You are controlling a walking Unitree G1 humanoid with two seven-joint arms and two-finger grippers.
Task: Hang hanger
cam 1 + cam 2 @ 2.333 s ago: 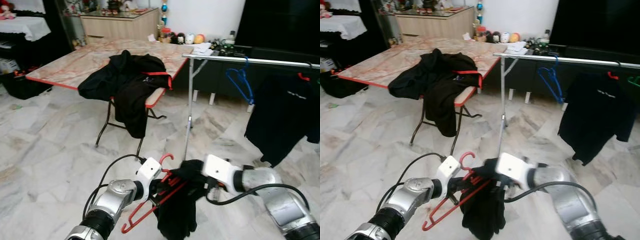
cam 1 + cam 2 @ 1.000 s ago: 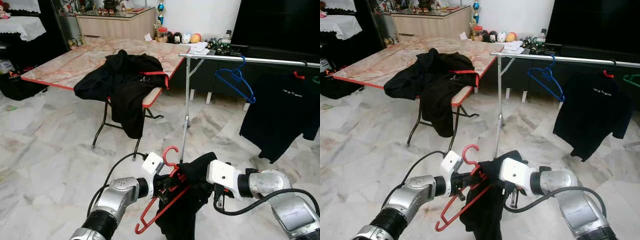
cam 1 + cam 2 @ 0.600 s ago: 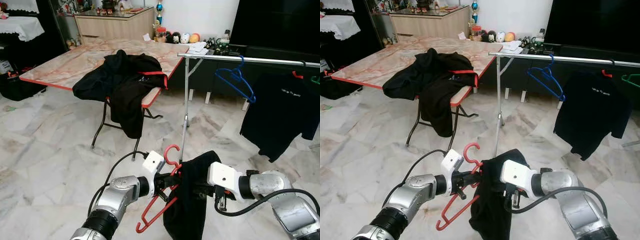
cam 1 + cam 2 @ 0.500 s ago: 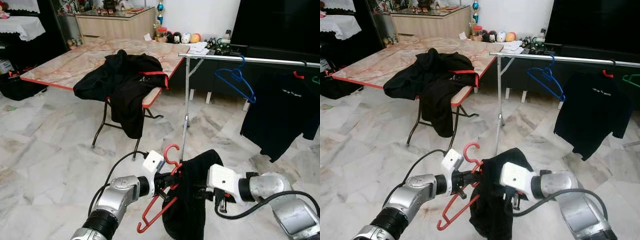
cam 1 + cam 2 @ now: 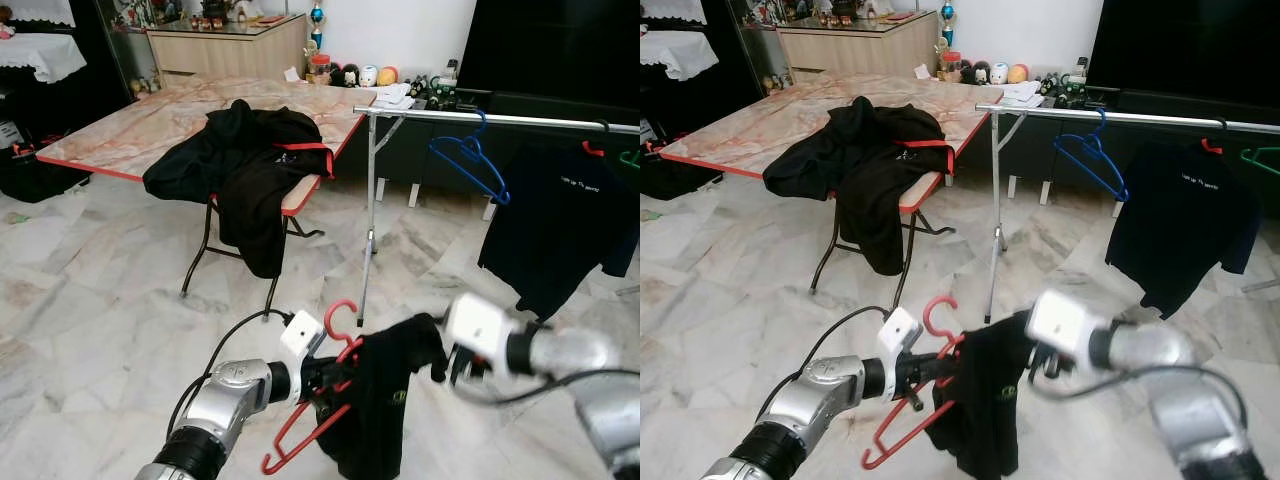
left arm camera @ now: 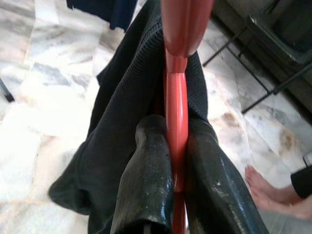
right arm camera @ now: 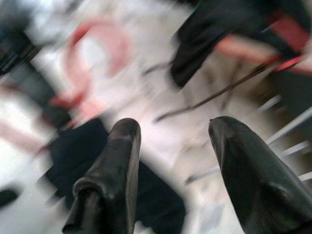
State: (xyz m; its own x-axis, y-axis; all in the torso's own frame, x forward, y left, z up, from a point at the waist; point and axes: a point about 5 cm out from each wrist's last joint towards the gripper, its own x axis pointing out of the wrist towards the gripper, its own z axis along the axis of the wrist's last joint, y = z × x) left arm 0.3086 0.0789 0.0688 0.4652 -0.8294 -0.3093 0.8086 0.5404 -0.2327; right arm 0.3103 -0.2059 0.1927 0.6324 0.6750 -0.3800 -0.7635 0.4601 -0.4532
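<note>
My left gripper [image 5: 322, 378] is shut on the neck of a red hanger [image 5: 339, 318], held low over the floor. In the left wrist view both fingers [image 6: 146, 165] pinch the red hanger [image 6: 176, 112]. A black shirt [image 5: 384, 402] is draped over the hanger and hangs down from it. My right gripper [image 5: 457, 366] is blurred, just right of the shirt, and in the right wrist view it stands open [image 7: 173, 127] with nothing between its fingers. The silver clothes rail [image 5: 500, 118] stands ahead to the right.
A blue hanger [image 5: 470, 160] and a dark T-shirt [image 5: 560, 235] on a red hanger hang from the rail. A folding table [image 5: 150, 125] with black garments [image 5: 245, 165] stands ahead on the left. A person's bare foot [image 6: 265, 190] is on the marble floor.
My right gripper has let go of the black shirt, opened and pulled away to the right. The shirt now hangs from the hanger alone. The left gripper keeps hold.
</note>
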